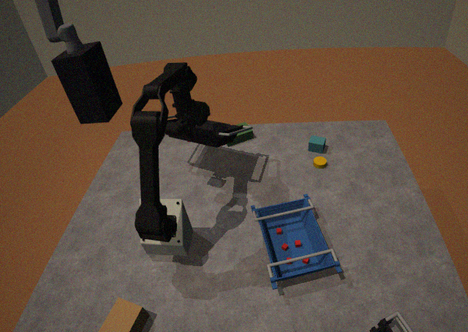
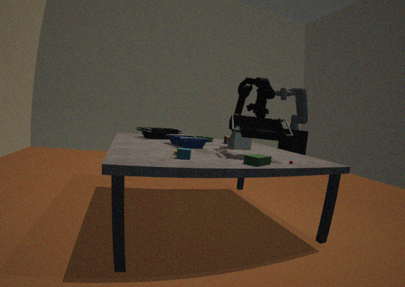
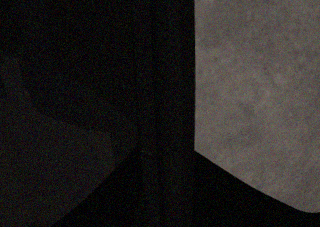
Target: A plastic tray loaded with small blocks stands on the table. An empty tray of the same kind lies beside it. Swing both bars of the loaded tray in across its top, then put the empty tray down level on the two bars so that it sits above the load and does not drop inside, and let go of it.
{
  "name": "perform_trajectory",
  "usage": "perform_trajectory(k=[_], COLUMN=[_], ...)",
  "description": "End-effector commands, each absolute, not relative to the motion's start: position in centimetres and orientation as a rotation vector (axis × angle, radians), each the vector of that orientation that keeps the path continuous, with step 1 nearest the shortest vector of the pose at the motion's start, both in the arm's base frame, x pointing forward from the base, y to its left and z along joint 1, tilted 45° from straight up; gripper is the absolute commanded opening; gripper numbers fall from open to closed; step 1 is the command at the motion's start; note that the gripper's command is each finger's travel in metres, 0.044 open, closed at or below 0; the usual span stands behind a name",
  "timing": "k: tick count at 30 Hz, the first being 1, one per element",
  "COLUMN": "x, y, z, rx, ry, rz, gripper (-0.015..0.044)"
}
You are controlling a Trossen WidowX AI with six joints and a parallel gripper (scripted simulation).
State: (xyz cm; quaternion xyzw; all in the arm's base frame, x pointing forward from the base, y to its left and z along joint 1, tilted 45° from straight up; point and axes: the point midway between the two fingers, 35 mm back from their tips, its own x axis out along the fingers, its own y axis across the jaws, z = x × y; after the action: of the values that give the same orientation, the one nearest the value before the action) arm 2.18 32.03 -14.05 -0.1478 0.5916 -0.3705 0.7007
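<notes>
The loaded blue tray [image 1: 266, 245] [image 2: 188, 141] stands on the table with several small red blocks inside. Its far wire bar [image 1: 283, 213] and near wire bar [image 1: 302, 257] both lie across its top, inward of the ends. My gripper [image 1: 185, 123] [image 2: 261, 116] is shut on the empty black tray [image 1: 202, 133] [image 2: 258, 127] and holds it above the table, away from the blue tray. The black tray looks slightly tilted; its wire bars hang out at its ends. The fingertips are too dark to make out. In the wrist view, dark shapes hide much of the scene.
A green block [image 1: 246, 135] [image 2: 257, 160], teal block [image 1: 316, 145] [image 2: 183, 153] and yellow disc [image 1: 319, 162] lie toward the far edge. A tan block [image 1: 121, 316] and another dark tray [image 2: 160, 133] are elsewhere on the table. A grey arm stands on a black pedestal [image 1: 86, 83].
</notes>
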Motion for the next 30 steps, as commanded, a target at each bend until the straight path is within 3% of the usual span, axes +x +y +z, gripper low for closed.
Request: perform_trajectory(k=[1, 16, 30], x=[2.2, 2.3, 9.0], y=[32.7, 32.7, 32.4], z=[-13.9, -13.8, -10.2], rx=[-0.309, -0.307, -0.169], ry=[1.323, 1.322, 1.279], rz=[-0.813, -0.814, -0.876], gripper=[0.0000, 0.0000, 0.0000])
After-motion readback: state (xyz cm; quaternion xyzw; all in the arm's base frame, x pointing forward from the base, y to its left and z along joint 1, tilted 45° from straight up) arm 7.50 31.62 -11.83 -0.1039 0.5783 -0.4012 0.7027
